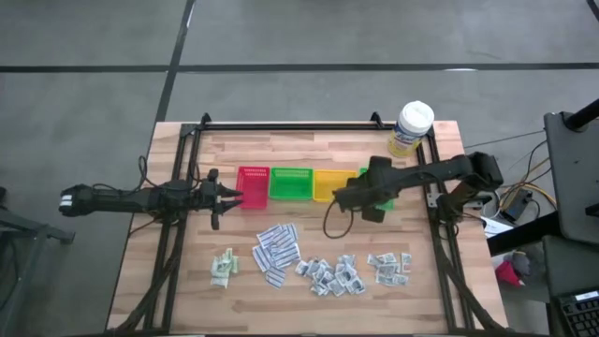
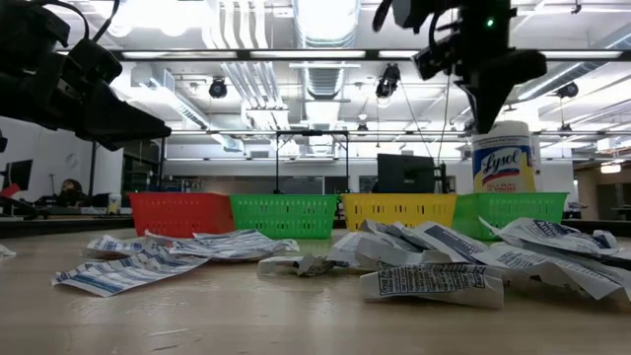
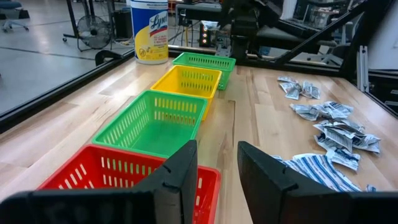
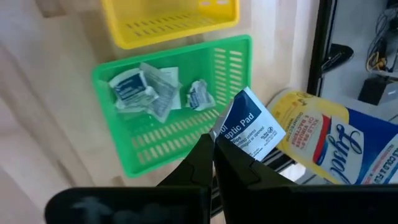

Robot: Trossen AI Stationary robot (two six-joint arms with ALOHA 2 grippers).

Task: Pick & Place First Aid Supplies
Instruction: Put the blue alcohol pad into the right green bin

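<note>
The right tool [image 4: 213, 144] is pinched shut on a small white-and-blue prep pad packet [image 4: 250, 127], a flat paper square held by one corner so that it sticks up and away from the fingertips, tilted on the diagonal, over the near rim of the far green tray [image 4: 233, 53]. That tray, a slotted plastic basket, already holds a few crumpled grey-white packets [image 4: 146, 87]. Beside it sits the yellow tray [image 4: 171, 25], and next to the tool lies the view of a yellow-labelled Lysol tub [image 4: 348, 143]. The left tool [image 3: 217, 168] hangs with its fingers apart and nothing between them, over the edge of the red tray [image 3: 118, 171]; a second green tray [image 3: 155, 118] follows in the row. On the pale wooden plank tabletop [image 1: 187, 290] the loose supplies lie in groups: pale green sachets [image 1: 223, 267], long white printed strips [image 1: 276, 251] fanned with their long axes running diagonally, and creased small squares [image 1: 332, 274]. A black frame borders the tabletop; beyond it, grey floor and a ceiling of pipes and strip lights.
</note>
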